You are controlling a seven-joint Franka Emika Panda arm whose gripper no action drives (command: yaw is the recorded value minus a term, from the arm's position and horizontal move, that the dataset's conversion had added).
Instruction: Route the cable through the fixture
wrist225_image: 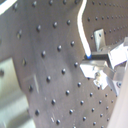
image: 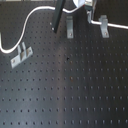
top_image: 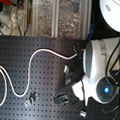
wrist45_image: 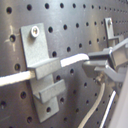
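I have the tool (wrist45_image: 102,62) clamped on the cable (wrist45_image: 70,61); in the first wrist view the white cord runs out from between the fingers and lies across the step of a bent metal clip (wrist45_image: 42,62) bolted to the perforated tabletop (wrist45_image: 75,20). A second clip (wrist45_image: 111,30) shows farther along the board in the same view.

In the first exterior view the cable (image: 30,17) comes in from the first exterior view's left edge, arcs up toward the far side and runs to the arm near the top middle. Three clips stand there: one at the left (image: 22,53), one at the far middle (image: 70,27) and one at the far right (image: 104,25). I can see a small red mark on the cable at the gripper in the second exterior view.

My judgement: the cord is resting in the clip's slot but may not be fully seated. To do this well I would keep a firm grip, hold the cord low and close to the board, and pull along the slot's line rather than upward, so it does not ride out. I would watch the slack on the left so it does not snag the left clip.

As for containers, the second exterior view shows clear bins (top_image: 58,16) beyond the far edge of the board; their contents are too blurred to name.
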